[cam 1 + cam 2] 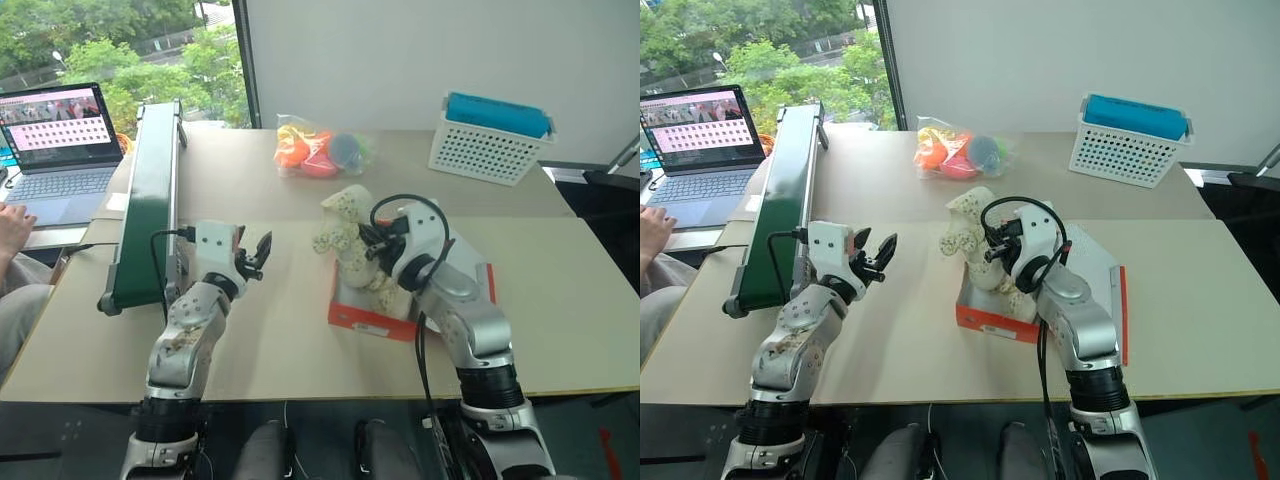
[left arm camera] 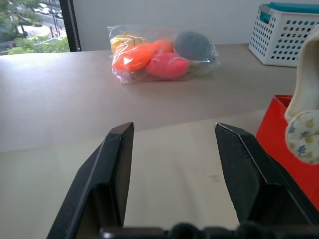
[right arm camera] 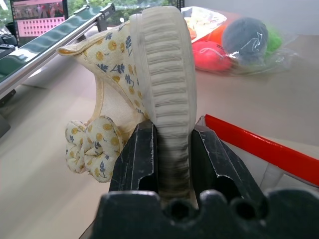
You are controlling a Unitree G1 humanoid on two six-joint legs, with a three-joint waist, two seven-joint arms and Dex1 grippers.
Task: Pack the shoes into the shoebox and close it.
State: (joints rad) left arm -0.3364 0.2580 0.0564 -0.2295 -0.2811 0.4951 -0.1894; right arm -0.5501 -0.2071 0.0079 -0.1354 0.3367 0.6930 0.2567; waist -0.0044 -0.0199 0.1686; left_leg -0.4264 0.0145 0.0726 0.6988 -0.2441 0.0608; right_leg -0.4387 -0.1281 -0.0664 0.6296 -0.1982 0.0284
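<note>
Over at the far left a person's hand (image 1: 12,228) rests by an open laptop (image 1: 58,150), and a long green conveyor (image 1: 150,200) runs along that side of the desk (image 1: 270,330). The left arm reaches forward over the bare desk top with its wrist about level, and the left claw (image 1: 258,254) hangs released above the surface, its two black fingers (image 2: 112,174) spread well apart with nothing between them. Further back in the middle lies a clear bag of coloured items (image 1: 320,150). To the right of the left claw sits the orange-red shoebox (image 1: 362,318), open on the desk, its lid lying back to the right. The right arm bends up from the near edge and angles in toward the left, forearm over the box. The right claw (image 3: 172,144) is clenched on the ribbed sole of one shoe (image 1: 345,225), a cream shoe with a small flower print and a padded bow, held up on edge over the left part of the box, toe pointing down. A second shoe (image 1: 385,290) seems to lie in the box under the wrist, mostly hidden. Far right at the back stands a white perforated basket (image 1: 490,140) with a blue top.
</note>
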